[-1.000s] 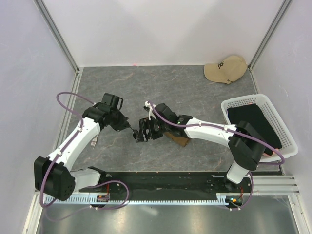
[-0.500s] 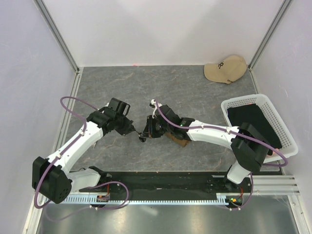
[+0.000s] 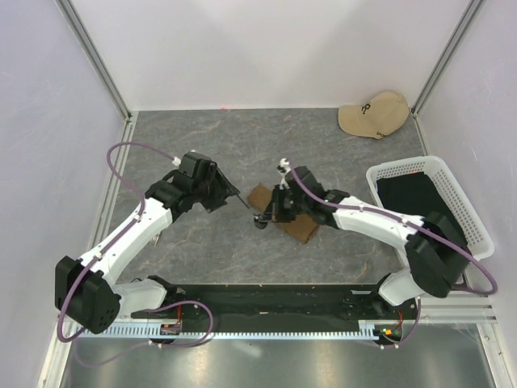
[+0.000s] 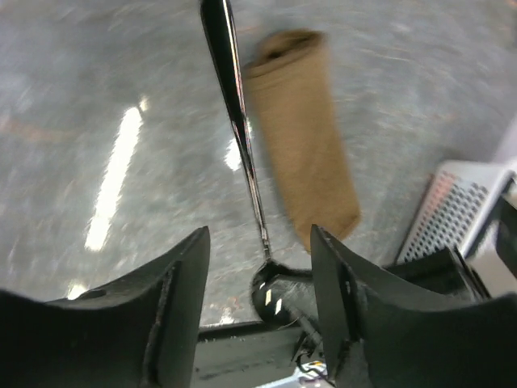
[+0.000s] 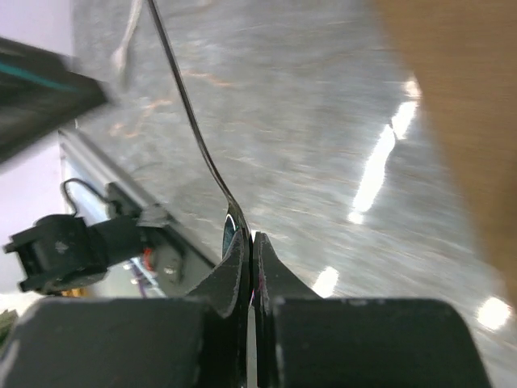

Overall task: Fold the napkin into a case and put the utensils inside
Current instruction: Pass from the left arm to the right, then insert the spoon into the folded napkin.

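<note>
The napkin lies folded as a narrow olive-brown case (image 3: 295, 225) (image 4: 303, 137) at mid-table, partly under my right arm. My right gripper (image 3: 265, 217) (image 5: 252, 238) is shut on the bowl end of a dark shiny spoon (image 4: 242, 137) (image 5: 190, 121), just left of the case. The spoon's handle reaches toward my left gripper (image 3: 234, 195) (image 4: 260, 234), which is open, with the handle running loose between its fingers. A pale blurred utensil, probably the fork (image 5: 128, 44), lies on the table further left.
A white mesh basket (image 3: 404, 171) holding black fabric (image 3: 420, 202) stands at the right edge. A beige cap (image 3: 373, 114) lies in the back right corner. Grey walls and metal posts close in the table.
My left gripper has opened and let go of the spoon while my right gripper closed on it. Both grippers shifted right and toward the back, uncovering the case's left end.
</note>
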Controlling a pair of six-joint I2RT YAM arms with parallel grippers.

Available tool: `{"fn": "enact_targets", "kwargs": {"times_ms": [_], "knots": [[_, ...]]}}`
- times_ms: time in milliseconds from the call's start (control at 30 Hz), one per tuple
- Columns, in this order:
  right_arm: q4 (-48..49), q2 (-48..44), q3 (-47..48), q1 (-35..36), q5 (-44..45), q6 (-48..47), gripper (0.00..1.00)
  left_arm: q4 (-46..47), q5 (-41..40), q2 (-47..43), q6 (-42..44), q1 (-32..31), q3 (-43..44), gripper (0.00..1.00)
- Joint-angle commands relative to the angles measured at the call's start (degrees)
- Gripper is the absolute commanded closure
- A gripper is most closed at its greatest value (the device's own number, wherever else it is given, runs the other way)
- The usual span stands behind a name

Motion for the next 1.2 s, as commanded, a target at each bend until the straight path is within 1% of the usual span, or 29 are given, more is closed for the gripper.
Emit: {"fn": "enact_targets", "kwargs": {"times_ms": [0,33,67,100,133,167,200,233,333,500,733,900,1033,1167], "knots": [[-8.9,-9.0,-4.9,-7.3,-3.5,-9.5,1.00,10.3,5.2,3.7,13.5,-0.1,4.9,0.39],[-13.4,-10.6,-5.6,-8.4,-3.3,-11.8,1.00,12.1,6.9,5.6,14.7,-0.1,6.3,0.40],[-16.3,-13.1,-6.2,-9.4,-2.7,-13.7,1.00,12.6,8.5,7.3,16.8,-0.1,7.3,0.45],[-19.4,-14.1,-6.4,-11.2,-0.5,-15.4,1.00,13.0,12.5,9.2,17.7,-0.2,8.2,0.47],[-25.3,-15.7,-6.5,-12.3,0.3,-18.5,1.00,14.3,15.4,14.2,18.4,-0.1,10.3,0.54],[-27.5,-16.7,-7.3,-13.2,1.0,-19.7,1.00,14.4,18.1,16.7,19.5,-0.1,11.8,0.60],[-29.1,-17.7,-8.0,-15.8,1.5,-20.3,1.00,14.4,21.9,19.6,19.7,-0.3,14.0,0.62],[-32.0,-19.1,-8.5,-17.1,1.4,-21.3,1.00,14.5,23.5,24.2,19.8,-0.5,15.2,0.74],[-36.2,-21.4,-9.5,-20.4,1.1,-22.2,1.00,15.4,25.5,31.6,19.9,-1.3,17.7,0.83],[-38.3,-23.1,-11.5,-22.5,0.3,-22.9,1.00,15.6,23.9,38.8,21.7,-1.8,20.5,0.87],[-40.0,-22.2,-11.1,-22.7,-2.1,-24.1,1.00,15.6,20.8,42.1,23.0,-1.5,19.9,0.89],[-37.4,-19.9,-10.7,-22.7,-4.6,-24.3,1.00,15.5,20.9,43.1,23.5,-1.3,19.8,0.90],[-34.8,-18.0,-9.1,-22.9,-4.8,-24.0,1.00,15.5,19.9,42.5,24.9,-1.3,19.7,0.91],[-31.8,-15.1,-9.0,-23.2,-6.9,-23.9,1.00,13.9,20.8,44.1,26.3,-1.3,22.0,0.91]]}}
